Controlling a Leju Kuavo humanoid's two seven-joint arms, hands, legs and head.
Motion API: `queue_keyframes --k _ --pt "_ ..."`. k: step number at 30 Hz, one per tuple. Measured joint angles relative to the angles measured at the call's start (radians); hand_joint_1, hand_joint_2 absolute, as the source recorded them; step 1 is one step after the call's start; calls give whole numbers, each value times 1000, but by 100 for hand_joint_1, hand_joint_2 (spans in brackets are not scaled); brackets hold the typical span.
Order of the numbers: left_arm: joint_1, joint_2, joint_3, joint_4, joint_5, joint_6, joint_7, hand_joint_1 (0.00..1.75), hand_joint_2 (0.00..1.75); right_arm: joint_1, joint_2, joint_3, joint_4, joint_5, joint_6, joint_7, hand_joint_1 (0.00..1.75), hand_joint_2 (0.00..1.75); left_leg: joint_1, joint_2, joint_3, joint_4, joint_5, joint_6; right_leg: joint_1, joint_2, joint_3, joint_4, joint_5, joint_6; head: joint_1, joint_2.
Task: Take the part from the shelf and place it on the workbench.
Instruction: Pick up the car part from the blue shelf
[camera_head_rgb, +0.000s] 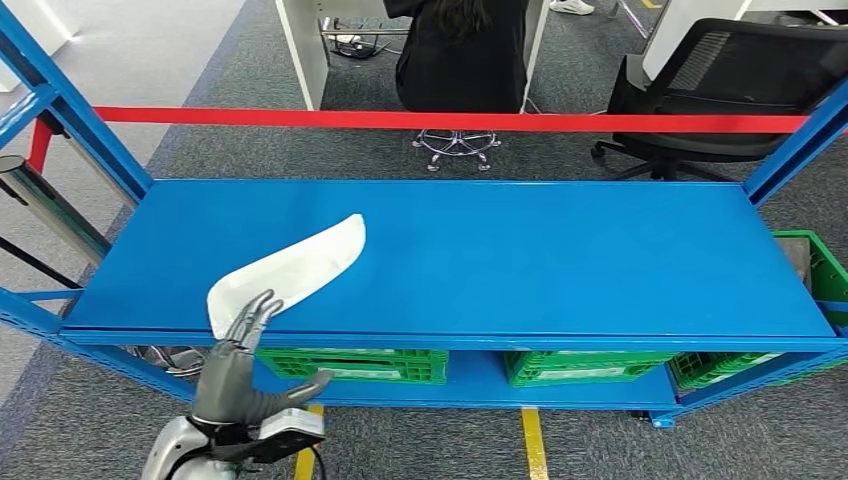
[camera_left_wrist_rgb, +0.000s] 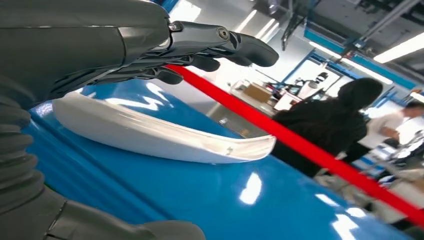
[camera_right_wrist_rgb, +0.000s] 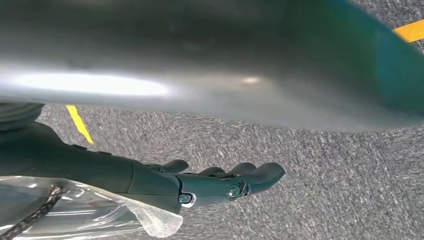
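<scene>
Left hand (camera_head_rgb: 232, 368) beside curved white part (camera_head_rgb: 290, 272).

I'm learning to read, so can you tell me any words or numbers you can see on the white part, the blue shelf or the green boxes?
No words or numbers can be read.
White part: plain, no print.
Blue shelf: no label.
Green crates: pale patches show through the sides, too small and blurred to read.
Left hand, right hand: no markings legible.
</scene>
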Motion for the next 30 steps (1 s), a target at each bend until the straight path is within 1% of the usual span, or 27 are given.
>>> queue_keyframes --k 2,4,8,11,14,18,21,24,28,30 --pt "-10 11 -26 16 -84 54 52 0 175 -1 0 -4 0 10 3 0 0 0 0 0 0 0 0 0 0 0 0 0 0 0 0 0" --pt "-18 20 -45 29 -125 83 80 0 175 -1 0 -8 0 16 5 0 0 0 0 0 0 0 0 0 0 0 0 0 0 0 0 0" --pt "-28 32 -67 45 -144 116 100 0 175 -2 -1 -10 1 24 6 0 0 0 0 0 0 0 0 0 0 0 0 0 0 0 0 0" --pt "-39 35 -77 49 -159 204 114 0 175 -2 -1 -13 1 43 5 2 0 0 0 0 0 0 0 0 0 0 0 0 0 0 0 0" --pt "-51 23 -75 40 -204 276 109 0 175 -5 -1 -22 2 59 4 4 0 0 0 0 0 0 0 0 0 0 0 0 0 0 0 0" --pt "-54 -32 -43 8 -293 291 62 0 175 -6 -1 -36 4 75 3 7 0 0 0 0 0 0 0 0 0 0 0 0 0 0 0 0" --pt "-54 -67 -12 -9 -388 293 65 0 175 -8 -1 -42 6 83 3 12 0 0 0 0 0 0 0 0 0 0 0 0 0 0 0 0" --pt "-56 -84 7 -15 -455 294 80 0 175 -10 -1 -49 6 89 3 14 0 0 0 0 0 0 0 0 0 0 0 0 0 1 0 0" --pt "-56 -90 21 -19 -464 295 83 0 175 -12 -1 -54 8 90 3 14 0 0 0 0 0 0 0 0 0 0 0 0 0 1 0 0" --pt "-56 -90 25 -20 -479 295 99 0 175 -13 -1 -57 9 91 3 14 0 0 0 0 0 0 0 0 0 0 0 0 0 1 0 0"
